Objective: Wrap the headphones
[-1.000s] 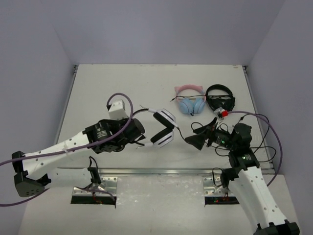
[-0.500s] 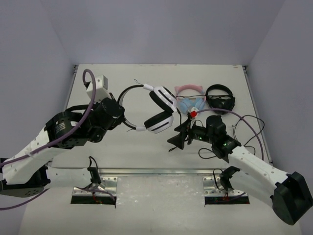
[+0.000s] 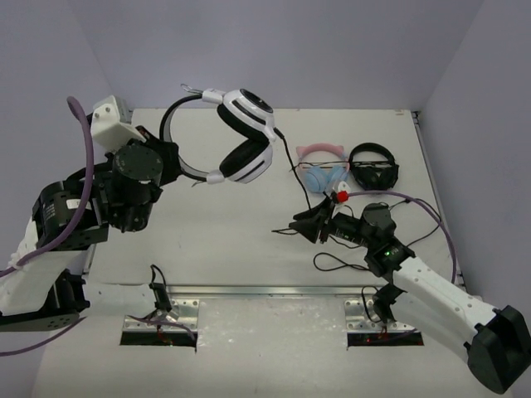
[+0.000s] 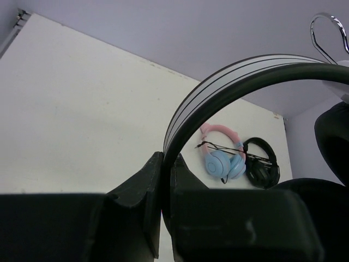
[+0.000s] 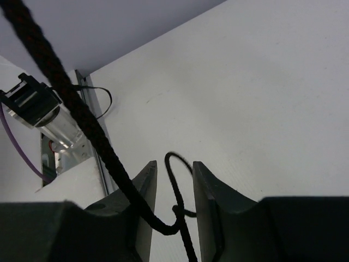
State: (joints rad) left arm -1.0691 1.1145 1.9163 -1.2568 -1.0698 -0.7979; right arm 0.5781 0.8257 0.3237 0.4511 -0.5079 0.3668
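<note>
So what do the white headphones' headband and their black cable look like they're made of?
The headband: probably smooth plastic, white outer strip with thin dark lines, a black layer underneath; even sheen, no weave. The cable: seems fabric-braided, matte black; a twisted rope-like texture shows close to the right wrist camera.

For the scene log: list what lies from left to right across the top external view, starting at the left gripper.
left gripper → white headphones, held up by the headband → pink-and-blue cat-ear headphones → all-black headphones
</note>
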